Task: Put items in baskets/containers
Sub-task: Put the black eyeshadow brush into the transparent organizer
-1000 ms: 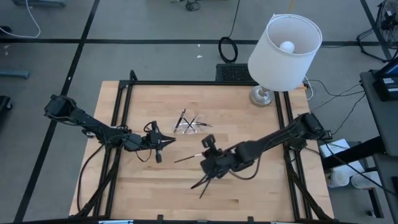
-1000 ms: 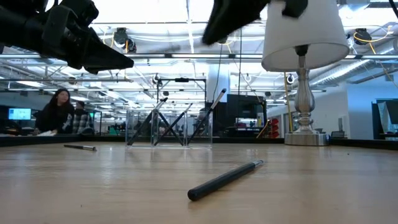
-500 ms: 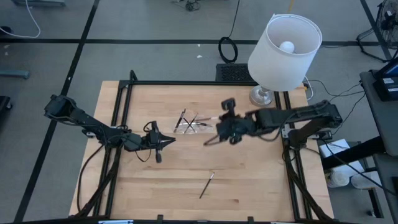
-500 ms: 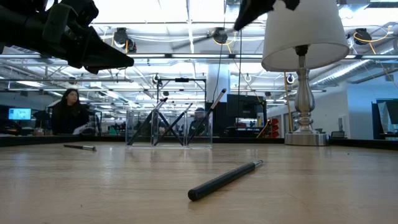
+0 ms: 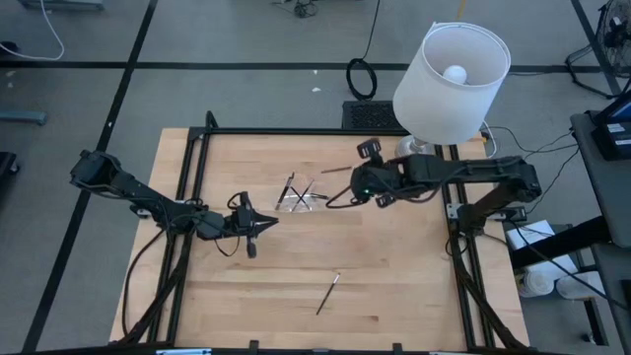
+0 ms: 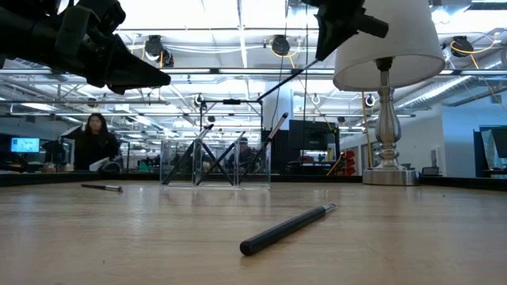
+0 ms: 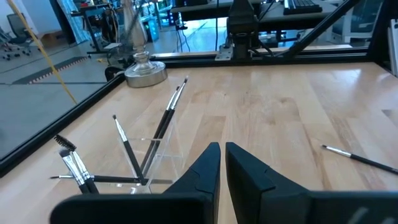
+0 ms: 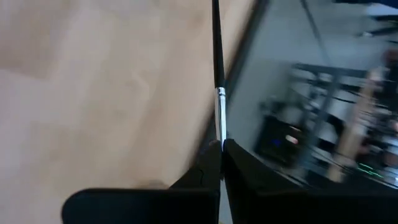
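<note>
A clear box (image 5: 301, 198) (image 6: 214, 163) (image 7: 149, 163) stands at the middle of the table. Several thin dark brushes stick up out of it, leaning on its walls. My right gripper (image 5: 361, 190) (image 6: 321, 52) (image 8: 221, 144) hovers just right of the box, high above the table, shut on one brush (image 6: 285, 79). My left gripper (image 5: 268, 223) (image 7: 222, 149) waits shut to the left of the box, above the wood. One loose brush (image 5: 328, 293) (image 6: 289, 228) lies flat near the front edge. Another loose brush (image 5: 251, 247) (image 6: 103, 188) lies beside the left gripper. My right gripper pinches the brush between its two fingertips (image 8: 211, 155), on the silver ferrule (image 8: 219, 118), toward its bristle end. The dark handle (image 8: 216, 50) runs on ahead of the fingers, roughly in line with them. The brush is lifted clear and slants down toward the clear box.
A white-shaded lamp (image 5: 452, 71) (image 6: 386, 47) stands on its metal base (image 5: 417, 153) at the far right corner, close behind the right arm. A black frame (image 5: 197, 168) borders the table. Bare wood lies between the box and the near edge. A person (image 6: 93, 142) sits in the room beyond.
My right gripper has risen from the near middle of the table and swung toward the far edge, ending beside the clear box. It carried one brush, now lifted clear. A second brush stayed on the wood near the front edge.
</note>
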Motion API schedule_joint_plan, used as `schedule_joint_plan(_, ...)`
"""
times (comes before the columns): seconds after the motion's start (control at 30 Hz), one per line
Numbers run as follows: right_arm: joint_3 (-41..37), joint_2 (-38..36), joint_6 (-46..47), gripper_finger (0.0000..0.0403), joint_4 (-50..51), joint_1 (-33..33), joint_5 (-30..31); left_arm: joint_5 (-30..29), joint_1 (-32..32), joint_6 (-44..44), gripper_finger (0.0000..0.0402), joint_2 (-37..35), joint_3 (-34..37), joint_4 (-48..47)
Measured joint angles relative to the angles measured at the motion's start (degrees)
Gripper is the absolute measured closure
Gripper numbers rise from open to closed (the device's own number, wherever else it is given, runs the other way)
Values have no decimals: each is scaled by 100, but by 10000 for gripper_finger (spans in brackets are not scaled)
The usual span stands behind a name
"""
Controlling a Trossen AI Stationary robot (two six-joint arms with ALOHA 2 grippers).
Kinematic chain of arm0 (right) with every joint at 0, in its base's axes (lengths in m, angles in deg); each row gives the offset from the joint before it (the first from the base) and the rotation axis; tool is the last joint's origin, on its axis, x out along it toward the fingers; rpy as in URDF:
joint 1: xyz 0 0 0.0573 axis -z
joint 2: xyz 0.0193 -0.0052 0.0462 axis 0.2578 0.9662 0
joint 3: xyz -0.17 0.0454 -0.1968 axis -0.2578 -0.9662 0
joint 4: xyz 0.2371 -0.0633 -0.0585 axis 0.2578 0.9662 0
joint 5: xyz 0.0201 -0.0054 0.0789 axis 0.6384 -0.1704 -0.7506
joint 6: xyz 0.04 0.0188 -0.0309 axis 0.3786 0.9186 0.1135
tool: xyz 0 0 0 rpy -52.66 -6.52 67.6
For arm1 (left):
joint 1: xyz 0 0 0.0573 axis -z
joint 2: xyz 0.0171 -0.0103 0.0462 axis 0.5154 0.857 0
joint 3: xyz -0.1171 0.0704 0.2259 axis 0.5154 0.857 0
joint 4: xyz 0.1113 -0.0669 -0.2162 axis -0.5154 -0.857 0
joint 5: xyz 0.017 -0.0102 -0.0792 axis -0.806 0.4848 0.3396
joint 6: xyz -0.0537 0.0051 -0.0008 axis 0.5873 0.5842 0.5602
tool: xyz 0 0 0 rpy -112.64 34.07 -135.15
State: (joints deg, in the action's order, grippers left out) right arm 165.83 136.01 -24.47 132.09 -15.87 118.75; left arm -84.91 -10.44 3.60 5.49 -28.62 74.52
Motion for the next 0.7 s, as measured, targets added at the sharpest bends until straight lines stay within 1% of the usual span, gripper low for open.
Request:
schedule_joint_plan(0.07,0,-4,-142,403,54,-84,428,-8,0,0,366,0,0,-1)
schedule_joint_plan(0.13,0,6,-308,403,43,-197,635,-8,0,0,366,-1,0,-1)
schedule_joint_plan(0.3,0,1,-738,403,-297,-465,639,-11,0,-45,366,0,0,-1)
schedule_joint_plan(0.43,-55,-2,-1215,403,-344,-700,641,-56,0,-83,366,0,0,-1)
schedule_joint_plan(0.6,-434,10,-1726,403,-843,-787,657,-59,0,-41,366,-1,0,-13)
schedule_joint_plan(0.7,-726,-1,-2121,403,-1299,-785,876,-59,0,-37,366,0,0,-46)
